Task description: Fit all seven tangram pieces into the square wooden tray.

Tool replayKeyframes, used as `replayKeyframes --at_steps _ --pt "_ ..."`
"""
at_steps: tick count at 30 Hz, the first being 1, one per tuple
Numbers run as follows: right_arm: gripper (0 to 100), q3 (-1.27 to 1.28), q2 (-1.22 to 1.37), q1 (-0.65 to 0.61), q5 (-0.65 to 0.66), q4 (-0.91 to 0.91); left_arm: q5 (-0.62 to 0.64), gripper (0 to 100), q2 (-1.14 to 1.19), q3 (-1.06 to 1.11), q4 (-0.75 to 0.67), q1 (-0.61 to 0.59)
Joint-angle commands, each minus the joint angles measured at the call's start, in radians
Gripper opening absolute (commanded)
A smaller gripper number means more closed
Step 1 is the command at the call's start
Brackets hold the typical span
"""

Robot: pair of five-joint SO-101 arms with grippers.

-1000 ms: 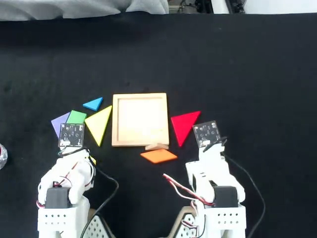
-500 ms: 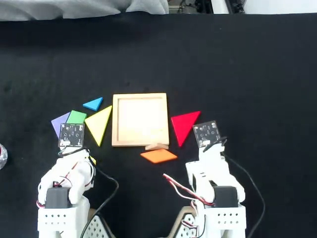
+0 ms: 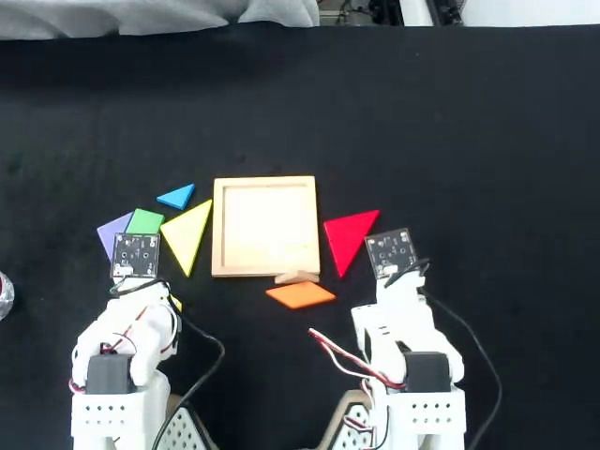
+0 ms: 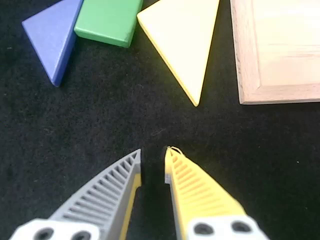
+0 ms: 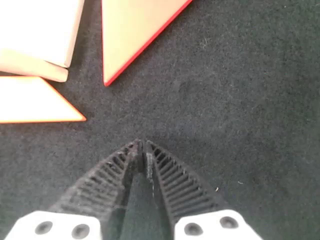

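Observation:
The square wooden tray (image 3: 219, 228) lies empty at mid-table. Left of it lie a yellow triangle (image 3: 190, 234), a green square (image 3: 145, 221), a purple triangle (image 3: 112, 231) and a small blue triangle (image 3: 176, 196). A red triangle (image 3: 350, 236) sits to its right. An orange parallelogram (image 3: 300, 294) and a small tan piece (image 3: 297, 277) lie at its front edge. My left gripper (image 4: 153, 151) is partly open and empty above bare cloth, just short of the yellow triangle (image 4: 185, 40). My right gripper (image 5: 143, 144) is shut and empty, near the red triangle (image 5: 132, 30).
Black cloth covers the table, with wide free room behind and to the right of the tray. Both arm bases (image 3: 111, 394) (image 3: 422, 398) stand at the front edge with loose cables between them. Grey fabric (image 3: 141, 14) lies along the far edge.

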Motion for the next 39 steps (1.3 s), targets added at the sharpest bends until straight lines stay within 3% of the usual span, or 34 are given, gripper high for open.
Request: replayKeyframes --at_steps 1,20,28,33,39 --pt "1.1 -0.004 -0.082 0.014 0.003 0.006 -0.008 9 -0.002 0.012 0.006 0.010" --pt "1.1 -0.004 -0.084 0.006 0.009 -0.002 -0.008 9 -0.002 0.012 0.005 0.015" --pt "1.1 -0.004 -0.084 -0.190 0.011 -0.055 -0.009 9 -0.002 0.012 0.006 0.013" --pt "1.2 -0.004 -0.084 -0.196 0.011 -0.287 -0.009 9 -0.002 0.012 0.006 0.010" --pt "1.2 -0.004 -0.084 -0.199 0.003 -0.783 -0.009 9 -0.002 0.012 0.006 0.007"
